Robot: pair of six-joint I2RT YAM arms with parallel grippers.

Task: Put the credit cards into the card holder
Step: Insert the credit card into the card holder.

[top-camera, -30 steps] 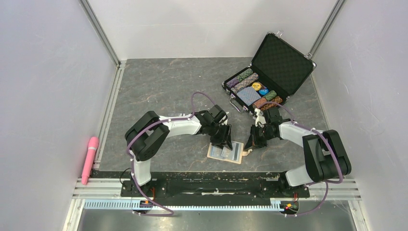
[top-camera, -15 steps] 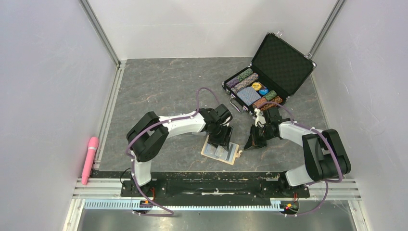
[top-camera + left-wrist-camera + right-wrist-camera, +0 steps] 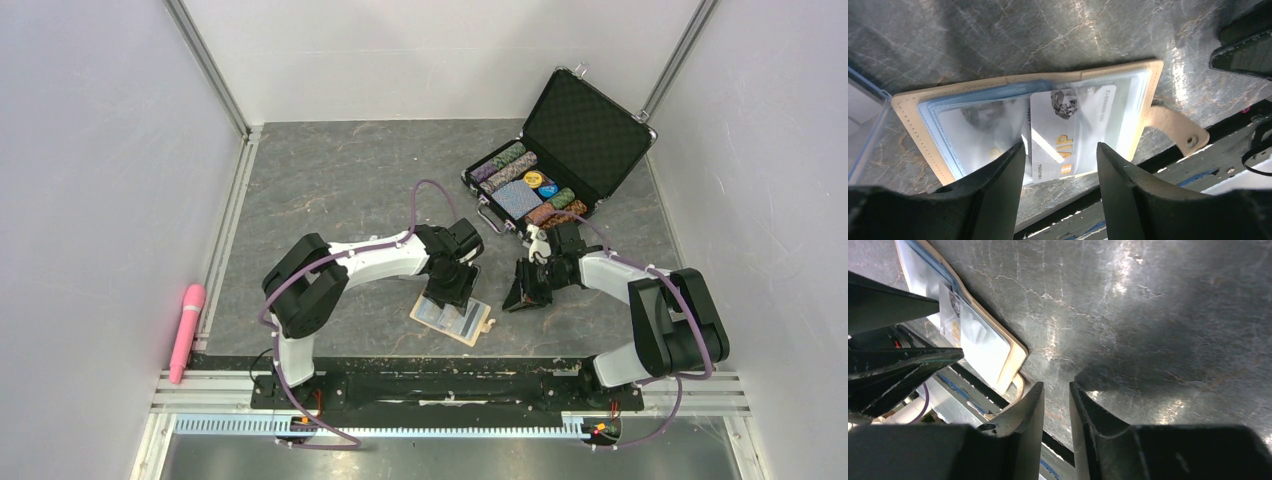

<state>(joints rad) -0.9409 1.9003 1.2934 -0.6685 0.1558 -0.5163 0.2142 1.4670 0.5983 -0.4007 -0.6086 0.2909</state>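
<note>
Overhead and wrist views of the two arms at the near middle of the grey marbled table (image 3: 330,180). The card holder (image 3: 452,318) lies opened flat, blue lining up, just in front of the arm bases and under the left gripper (image 3: 452,292). In the left wrist view, its tan rim (image 3: 908,117) frames clear pockets, and a credit card (image 3: 1068,135) (gold "VIP" lettering) lies on the right-hand half, its near edge projecting past the holder's edge. The left gripper's fingers (image 3: 993,190) stand apart, one on either side of that projecting edge; contact with the card cannot be judged. The snap tab (image 3: 1178,132) lies extended on the table.

The right gripper (image 3: 520,297) sits just right of the holder, apart from it. Its fingers (image 3: 1035,415) are drawn almost together with only a thin slit between them and nothing in it.

Background: an open black poker-chip case (image 3: 580,125) at the far right, and a pink cylinder (image 3: 187,325) by the left wall.
</note>
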